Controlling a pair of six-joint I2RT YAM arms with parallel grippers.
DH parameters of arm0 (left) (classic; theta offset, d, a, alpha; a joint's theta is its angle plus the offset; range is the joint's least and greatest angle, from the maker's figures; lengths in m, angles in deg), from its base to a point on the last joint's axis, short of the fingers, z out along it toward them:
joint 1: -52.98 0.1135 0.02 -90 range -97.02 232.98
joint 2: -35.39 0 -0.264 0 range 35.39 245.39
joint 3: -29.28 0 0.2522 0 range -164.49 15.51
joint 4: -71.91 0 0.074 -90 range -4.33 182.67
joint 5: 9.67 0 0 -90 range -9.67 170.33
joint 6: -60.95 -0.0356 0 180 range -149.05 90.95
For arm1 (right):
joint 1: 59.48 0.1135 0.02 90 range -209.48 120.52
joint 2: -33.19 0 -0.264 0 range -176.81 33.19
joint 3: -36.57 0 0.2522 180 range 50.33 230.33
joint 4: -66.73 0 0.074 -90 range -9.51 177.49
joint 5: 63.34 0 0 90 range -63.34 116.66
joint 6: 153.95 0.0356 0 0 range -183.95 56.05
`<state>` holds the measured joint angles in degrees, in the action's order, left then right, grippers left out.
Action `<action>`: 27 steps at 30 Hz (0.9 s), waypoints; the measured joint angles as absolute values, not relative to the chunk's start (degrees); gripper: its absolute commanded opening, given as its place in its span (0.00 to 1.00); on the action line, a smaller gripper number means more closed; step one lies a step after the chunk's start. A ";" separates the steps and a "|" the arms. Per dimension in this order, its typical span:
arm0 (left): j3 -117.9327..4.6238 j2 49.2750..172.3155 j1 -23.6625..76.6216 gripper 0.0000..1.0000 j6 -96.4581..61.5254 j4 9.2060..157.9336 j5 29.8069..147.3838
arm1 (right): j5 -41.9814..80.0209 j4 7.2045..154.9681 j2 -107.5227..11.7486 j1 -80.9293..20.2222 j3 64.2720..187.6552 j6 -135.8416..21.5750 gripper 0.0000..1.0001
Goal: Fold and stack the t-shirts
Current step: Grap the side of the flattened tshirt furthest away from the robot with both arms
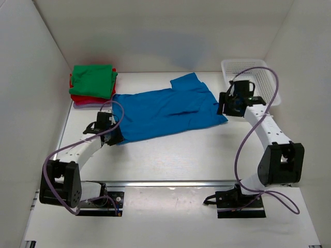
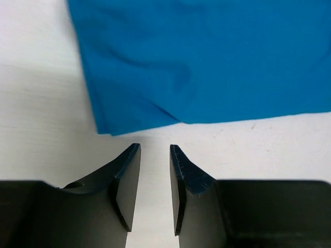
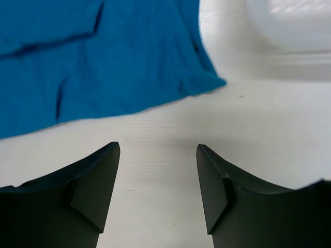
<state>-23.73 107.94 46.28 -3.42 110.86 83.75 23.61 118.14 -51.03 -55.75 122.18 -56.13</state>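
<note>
The bases of the two arms are shown bolted side by side at the near edge of the table. The left hand is held low at the near left corner of the bright blue t-shirt. In the left wrist view its fingers are seen parted by a narrow gap. Nothing is gripped, bare table is visible between the tips, and the shirt's corner lies just beyond them. Layered edges of cloth are seen at that corner.

The right hand is placed at the shirt's right edge, near its near right corner. In the right wrist view its fingers are seen set wider apart than those of the left hand. Nothing is held between them, and a strip of bare table separates the tips from the cloth.

The blue t-shirt is spread across the middle of the table, between the two hands, with one short sleeve pointed toward the far wall.

In the far left corner, just beside the blue shirt, a stack of folded t-shirts is shown. The green t-shirt lies on top, the red t-shirt beneath it, and the pale pink-lavender t-shirt at the bottom. In the far right corner a white mesh basket is seen behind the right hand.
</note>
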 measured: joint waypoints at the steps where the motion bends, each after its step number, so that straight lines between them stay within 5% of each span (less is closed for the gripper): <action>1: -23.07 108.36 44.71 0.40 -2.59 110.23 83.34 | 23.85 116.19 -51.69 -54.81 119.76 -54.95 0.58; 24: -20.93 114.00 40.09 0.50 6.70 105.62 69.24 | 33.73 106.12 -66.42 -51.05 118.38 -42.85 0.66; 27: -20.95 114.68 40.05 0.46 7.03 105.42 68.85 | 33.75 105.72 -66.97 -51.34 118.64 -42.71 0.66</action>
